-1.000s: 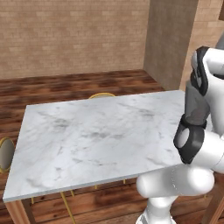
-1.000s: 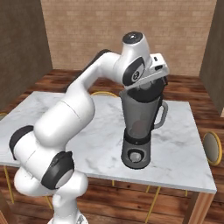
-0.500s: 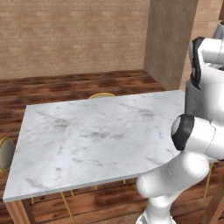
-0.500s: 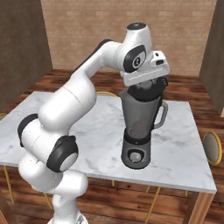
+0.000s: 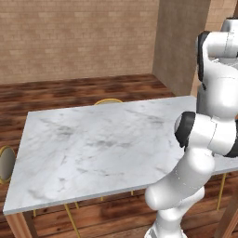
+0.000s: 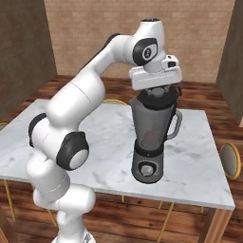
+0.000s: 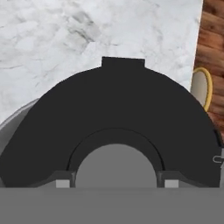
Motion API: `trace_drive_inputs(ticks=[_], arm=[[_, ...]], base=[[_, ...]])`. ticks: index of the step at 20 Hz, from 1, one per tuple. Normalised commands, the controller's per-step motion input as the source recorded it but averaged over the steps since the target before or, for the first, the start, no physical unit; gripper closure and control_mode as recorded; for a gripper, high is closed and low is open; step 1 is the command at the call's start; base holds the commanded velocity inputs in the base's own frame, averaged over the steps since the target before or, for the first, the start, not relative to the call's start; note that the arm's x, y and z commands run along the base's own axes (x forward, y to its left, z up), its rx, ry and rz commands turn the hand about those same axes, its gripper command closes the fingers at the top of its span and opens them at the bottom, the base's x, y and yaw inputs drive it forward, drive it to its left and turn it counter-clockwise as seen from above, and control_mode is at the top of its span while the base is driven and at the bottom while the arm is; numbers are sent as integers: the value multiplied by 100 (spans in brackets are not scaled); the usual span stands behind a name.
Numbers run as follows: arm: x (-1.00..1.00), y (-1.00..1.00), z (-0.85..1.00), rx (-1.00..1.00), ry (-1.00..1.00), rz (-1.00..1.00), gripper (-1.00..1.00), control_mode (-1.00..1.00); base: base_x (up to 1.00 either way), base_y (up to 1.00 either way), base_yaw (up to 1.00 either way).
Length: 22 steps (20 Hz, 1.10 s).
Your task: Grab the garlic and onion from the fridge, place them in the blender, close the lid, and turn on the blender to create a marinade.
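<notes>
From the left base camera, the white arm (image 5: 209, 135) is rising at the right edge of the picture, its upper links cut off by the frame, and it is blocking the near right corner of the marble table (image 5: 93, 148). A brown pillar (image 5: 179, 42) is standing beyond the table's far right corner, in front of a brick wall (image 5: 74, 37). A round yellow-rimmed chair back (image 5: 5, 162) is peeking out at the table's left edge, half cropped, and another chair top (image 5: 109, 101) is just showing over the far edge.

From the right base camera, the arm is arching up and over to the blender (image 6: 152, 137), which is standing on the marble near the table's near edge. The gripper (image 6: 159, 92) is pointing straight down onto the jar's mouth, where the black lid (image 6: 159, 96) is sitting; the hand's white body is covering most of the fingers, so the grip is hard to read here. A reddish blur low inside the smoky jar is probably the onion (image 6: 150, 137), though the tinted wall is softening its outline. The silver knob (image 6: 146, 169) is facing the camera on the dark base.

From the hand camera, the lid (image 7: 118, 127) is spreading across the lower picture, its small tab (image 7: 123, 63) pointing toward the marble beyond. The two fingertips (image 7: 62, 181) are standing on either side of the lid's raised centre, partly parted and seeming to pinch it. A sliver of the jar's grey rim (image 7: 13, 117) is showing at the left, and a chair back (image 7: 202, 87) at the right.
</notes>
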Motion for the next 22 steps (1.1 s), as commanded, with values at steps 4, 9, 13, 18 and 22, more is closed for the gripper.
trace_drive_inputs(ticks=[4,9,13,18,22], arm=[[-17,17,-5,6,8,-4,100,-100],[-29,22,0,5,3,-4,100,-100],[-33,16,0,2,1,-2,100,-100],[-13,4,-15,0,0,0,100,-100],[13,2,-15,0,0,0,100,-100]], base=[[0,0,0],[0,0,0],[0,0,0],[0,0,0],[0,0,0]])
